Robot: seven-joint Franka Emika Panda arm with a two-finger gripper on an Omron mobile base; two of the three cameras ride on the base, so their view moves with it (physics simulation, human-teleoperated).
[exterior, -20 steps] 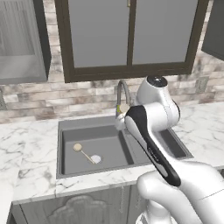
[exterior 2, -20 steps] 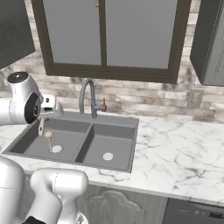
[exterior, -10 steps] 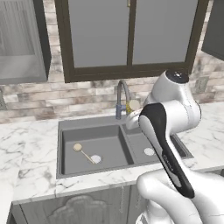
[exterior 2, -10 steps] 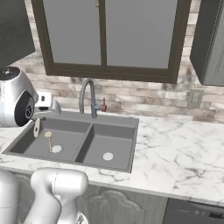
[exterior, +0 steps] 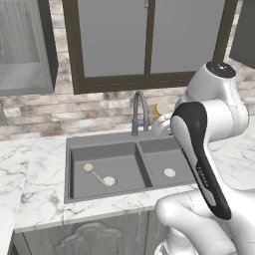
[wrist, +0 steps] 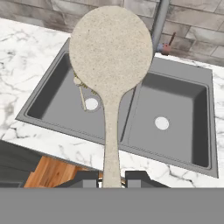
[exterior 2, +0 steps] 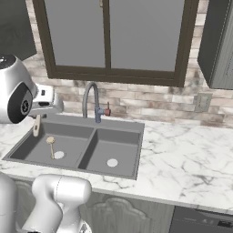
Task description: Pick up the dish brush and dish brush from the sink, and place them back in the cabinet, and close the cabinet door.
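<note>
The gripper holds one dish brush: in the hand view the jaws are closed on the lower end of its thin handle, one dark fingertip on each side, and the round cream-tan head stands up in front of the camera. In the right base view this held brush hangs above the left end of the sink, beside the white wrist. In the left base view its head shows just right of the tap, against the brick wall, with most of the hand hidden behind the arm.

The second dish brush lies flat on the floor of the left basin. Its round head points to the far left and its handle runs toward the near right, ending just beside the white drain disc. The same brush appears in the right base view and in the hand view, partly covered there by the held brush.

The right basin contains its own drain disc. The sink is set into a white marbled surface. An open wall cabinet with a flat grey interior hangs at the upper left of the left base view. A dark-framed window sits above the tap.
</note>
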